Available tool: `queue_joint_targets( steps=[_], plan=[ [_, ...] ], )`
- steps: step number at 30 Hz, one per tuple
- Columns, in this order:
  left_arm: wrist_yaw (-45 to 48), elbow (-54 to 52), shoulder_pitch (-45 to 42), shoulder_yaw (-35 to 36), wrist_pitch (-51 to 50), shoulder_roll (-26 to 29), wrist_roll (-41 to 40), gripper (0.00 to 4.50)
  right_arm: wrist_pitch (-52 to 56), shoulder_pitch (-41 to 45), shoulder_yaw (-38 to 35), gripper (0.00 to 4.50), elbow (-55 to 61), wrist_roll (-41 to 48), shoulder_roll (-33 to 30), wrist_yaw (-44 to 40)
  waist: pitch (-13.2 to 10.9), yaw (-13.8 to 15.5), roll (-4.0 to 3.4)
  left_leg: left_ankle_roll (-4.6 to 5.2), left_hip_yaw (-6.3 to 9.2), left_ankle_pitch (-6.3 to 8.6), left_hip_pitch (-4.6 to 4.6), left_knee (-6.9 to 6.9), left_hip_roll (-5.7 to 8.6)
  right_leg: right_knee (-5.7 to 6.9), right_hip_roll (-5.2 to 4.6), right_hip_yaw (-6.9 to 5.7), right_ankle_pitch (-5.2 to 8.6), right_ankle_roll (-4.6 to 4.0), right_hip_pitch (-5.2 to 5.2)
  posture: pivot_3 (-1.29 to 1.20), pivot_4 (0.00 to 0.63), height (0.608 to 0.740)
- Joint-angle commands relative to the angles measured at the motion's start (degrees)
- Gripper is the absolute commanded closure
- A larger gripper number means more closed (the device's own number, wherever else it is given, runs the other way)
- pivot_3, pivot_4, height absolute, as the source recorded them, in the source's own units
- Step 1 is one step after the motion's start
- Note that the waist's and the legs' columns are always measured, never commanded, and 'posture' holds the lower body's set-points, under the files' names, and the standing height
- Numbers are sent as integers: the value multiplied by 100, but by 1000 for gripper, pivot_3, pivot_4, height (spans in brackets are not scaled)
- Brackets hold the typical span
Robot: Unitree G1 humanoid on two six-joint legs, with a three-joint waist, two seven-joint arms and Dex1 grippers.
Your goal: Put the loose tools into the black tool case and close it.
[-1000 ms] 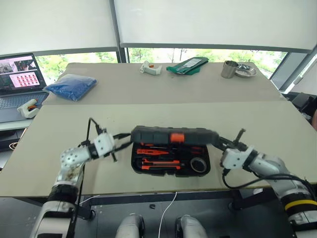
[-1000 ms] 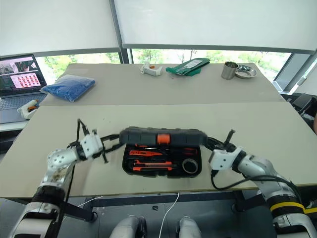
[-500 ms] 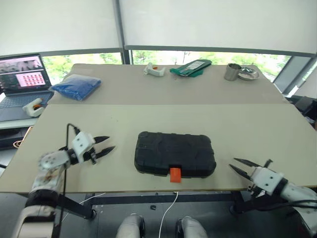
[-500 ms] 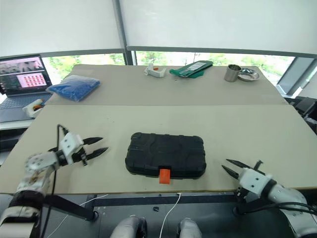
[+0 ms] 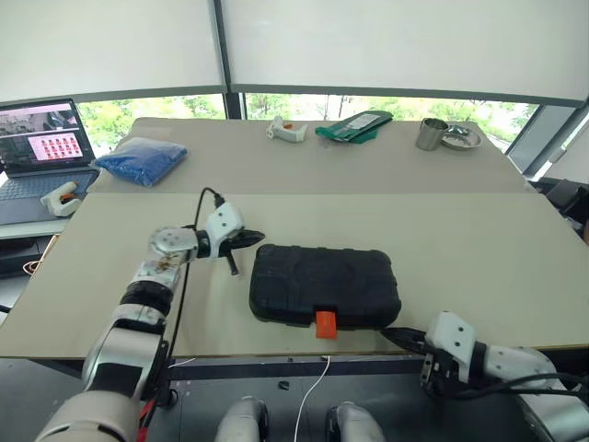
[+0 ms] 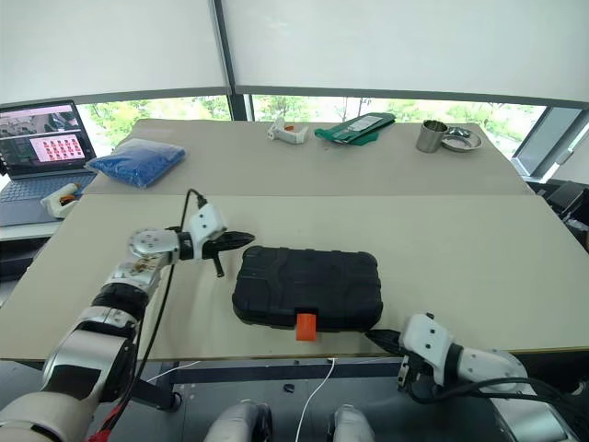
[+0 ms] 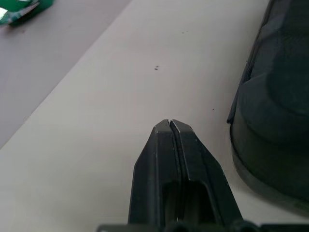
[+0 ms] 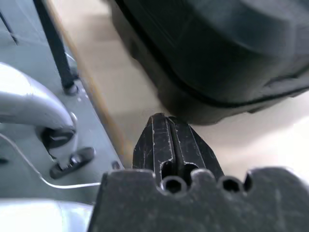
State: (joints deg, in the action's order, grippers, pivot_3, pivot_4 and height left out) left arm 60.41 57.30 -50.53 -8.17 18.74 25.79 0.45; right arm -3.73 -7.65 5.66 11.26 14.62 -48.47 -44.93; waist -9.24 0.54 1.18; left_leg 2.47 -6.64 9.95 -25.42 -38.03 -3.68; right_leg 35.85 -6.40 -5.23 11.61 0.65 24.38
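The black tool case [image 5: 324, 284] lies flat near the table's front edge, lid down, its orange latch [image 5: 325, 324] hanging at the front. The loose tools are out of view. My left gripper [image 5: 251, 238] is shut and empty, its tips just short of the case's far left corner; in the left wrist view the closed fingertips [image 7: 169, 123] hover over bare table beside the case's wall [image 7: 275, 96]. My right gripper [image 5: 396, 336] is shut and empty, low at the table's front edge by the case's near right corner [image 8: 217, 53].
On the back table lie a blue bag [image 5: 141, 158], a white tool [image 5: 285, 129], a green packet [image 5: 354, 124], a metal cup [image 5: 429, 133] and a dish [image 5: 460, 138]. An open laptop [image 5: 41, 138] and a small white object [image 5: 60, 198] sit at the far left.
The half-raised lid has come down and the case lies shut. Both grippers let go, then closed; the left swung in to the case's far left corner, the right sank back to the table edge.
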Motion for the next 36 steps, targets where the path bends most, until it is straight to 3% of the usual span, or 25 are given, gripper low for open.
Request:
queue_joint_targets(
  steps=[1, 7, 12, 18, 20, 23, 28, 32, 36],
  plan=[
    [304, 310, -175, -79, 150, -104, 110, 4451, 356, 452, 14, 4500, -262, -354, 66, 22, -5, -27, 11, 0, 0, 0, -1, 0, -1, 1, 1, -1, -2, 2, 2, 0, 150, 740],
    [899, -147, 322, 127, 82, 11, -206, 4451, 555, 1214, -104, 4500, -644, -434, 569, 206, -3, -59, 16, -1, 3, 1, 4, 0, -10, 4, 0, -2, -2, 1, -2, 0, 150, 740],
    [986, -1289, 1067, 465, -468, 179, -709, 4451, 463, 1830, -129, 4500, -1198, -614, 977, 330, -4, -84, 15, 1, 0, -1, 1, 0, -12, 9, -3, -1, -7, 6, 5, 0, 150, 740],
    [419, -2528, 1727, 1225, -1981, 288, -1554, 4451, 215, 2049, -250, 4500, -1651, -739, 1206, 426, -5, -71, 14, 31, 0, -18, -18, 0, -12, 13, -1, -1, -9, 14, 22, 0, 150, 740],
    [787, -3067, 1811, 1391, -2511, 472, -2015, 4451, 233, 1916, -379, 4500, -1569, -630, 1162, 379, -5, -63, 14, 30, 1, -18, -18, 0, -12, 13, -2, -2, -9, 15, 21, 0, 150, 740],
    [1457, -4013, 1884, 1047, -3229, 823, -2273, 4451, 201, 1526, -641, 4500, -1262, -301, 1120, 176, -5, -41, 13, 29, 2, -17, -16, 0, -12, 14, -2, -3, -8, 14, 18, 0, 150, 740],
    [1375, -4699, 1477, 437, -3753, 459, -2258, 4451, -63, 834, -1084, 4500, -600, 350, 1309, -123, -4, 56, 7, -6, 3, 7, -10, 2, -5, 6, -8, -3, 5, 13, 2, 0, 150, 740],
    [792, -4332, 920, -212, -3772, -338, -1719, 4451, 133, 420, -1256, 4500, 278, 759, 1395, -127, -4, 71, 8, -5, 9, 6, -7, -2, 1, 6, -4, 0, 5, 10, -7, 0, 150, 740],
    [451, -3719, 590, -905, -3679, -719, -967, 4451, 335, 318, -1145, 4500, 732, 823, 1485, -10, -4, 34, 7, 5, 12, 1, -7, -5, 11, 8, 1, 5, 1, 16, -5, 0, 150, 740]
  ],
)
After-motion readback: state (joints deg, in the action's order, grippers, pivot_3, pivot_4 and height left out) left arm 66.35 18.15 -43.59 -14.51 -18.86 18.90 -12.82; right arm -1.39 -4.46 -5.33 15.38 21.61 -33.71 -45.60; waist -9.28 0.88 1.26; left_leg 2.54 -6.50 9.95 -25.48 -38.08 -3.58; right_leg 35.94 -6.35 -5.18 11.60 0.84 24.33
